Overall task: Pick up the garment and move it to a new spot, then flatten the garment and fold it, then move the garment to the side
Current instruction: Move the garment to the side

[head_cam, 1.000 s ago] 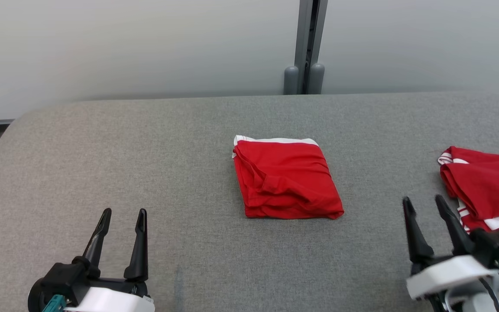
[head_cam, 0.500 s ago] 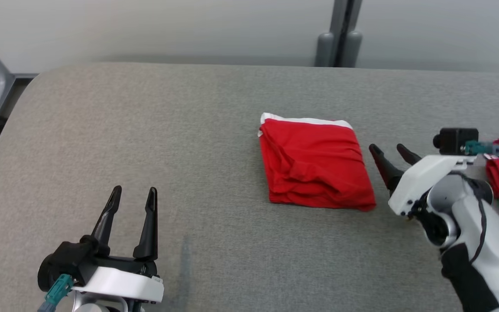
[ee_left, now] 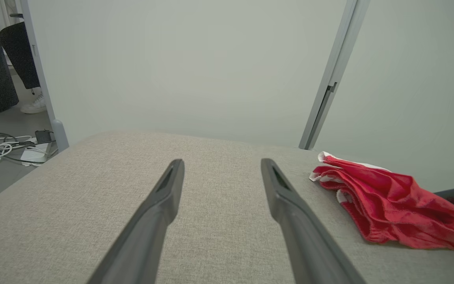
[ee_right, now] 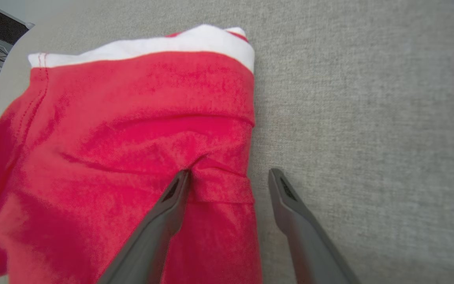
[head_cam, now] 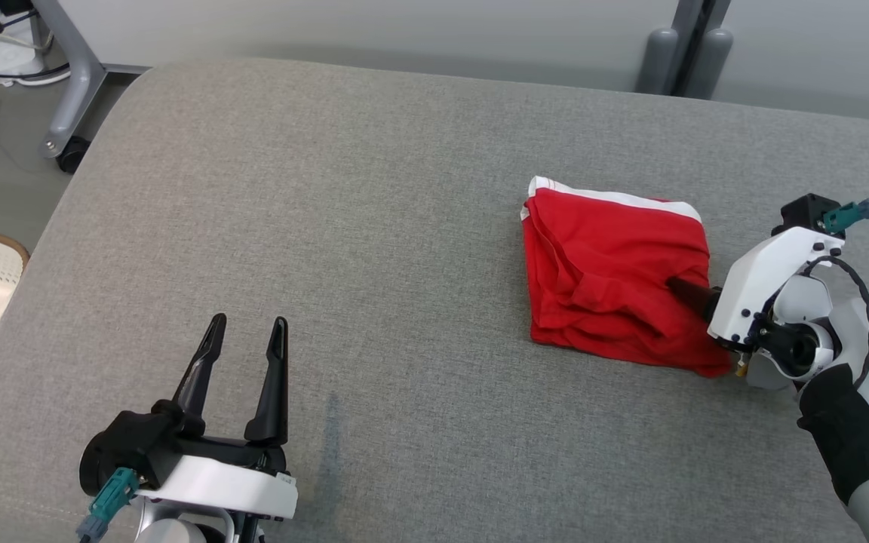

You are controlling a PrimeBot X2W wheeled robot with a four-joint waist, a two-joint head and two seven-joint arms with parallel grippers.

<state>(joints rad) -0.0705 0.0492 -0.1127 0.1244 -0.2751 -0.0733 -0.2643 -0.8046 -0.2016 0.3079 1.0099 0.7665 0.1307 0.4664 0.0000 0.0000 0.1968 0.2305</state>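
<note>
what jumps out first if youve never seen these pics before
The folded red garment stands out bright against the grey cushion, right of centre in the head view. The right gripper sits at its right edge, open, one finger against the cloth, the other over bare cushion. The left gripper hangs open at the lower left, apart from the garment.

I see the garment (head_cam: 608,279) red with a white band, the bench (head_cam: 329,226) grey, my left end effector (head_cam: 248,320) black-fingered.
</note>
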